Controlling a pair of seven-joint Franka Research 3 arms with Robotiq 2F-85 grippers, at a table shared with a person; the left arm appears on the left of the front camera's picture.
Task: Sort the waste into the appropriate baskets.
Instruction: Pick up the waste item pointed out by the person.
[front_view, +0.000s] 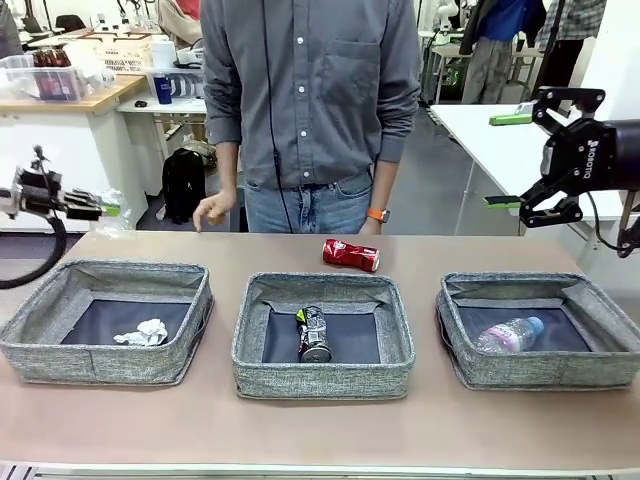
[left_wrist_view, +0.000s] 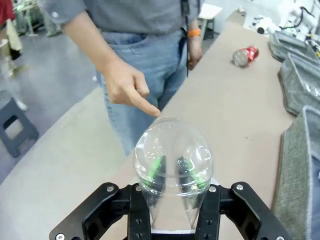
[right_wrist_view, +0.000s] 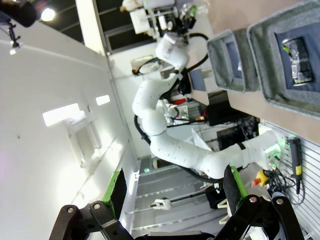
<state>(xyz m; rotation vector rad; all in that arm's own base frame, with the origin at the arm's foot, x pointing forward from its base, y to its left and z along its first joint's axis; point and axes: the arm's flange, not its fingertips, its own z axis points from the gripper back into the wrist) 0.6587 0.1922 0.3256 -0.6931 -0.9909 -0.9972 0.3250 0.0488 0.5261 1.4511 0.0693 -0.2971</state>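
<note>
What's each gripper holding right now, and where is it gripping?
Left gripper: clear cup, pinched across its side walls. Right gripper: open, nothing held.

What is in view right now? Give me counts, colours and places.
table: one, tan, under everything
left basket, middle basket, right basket: three, grey, in a row on the table
crumpled paper: one, white, in the left basket
dark crushed can: one, black-silver, in the middle basket
plastic bottle: one, clear with blue cap, in the right basket
red crushed can: one, red, on the table behind the middle basket
plastic cup: one, clear, in the left pincer
person's hand: one, index finger pointing down near the cup
left pincer: one, black with green pads, shut on the plastic cup
right pincer: one, black with green pads, open, raised at the right
</note>
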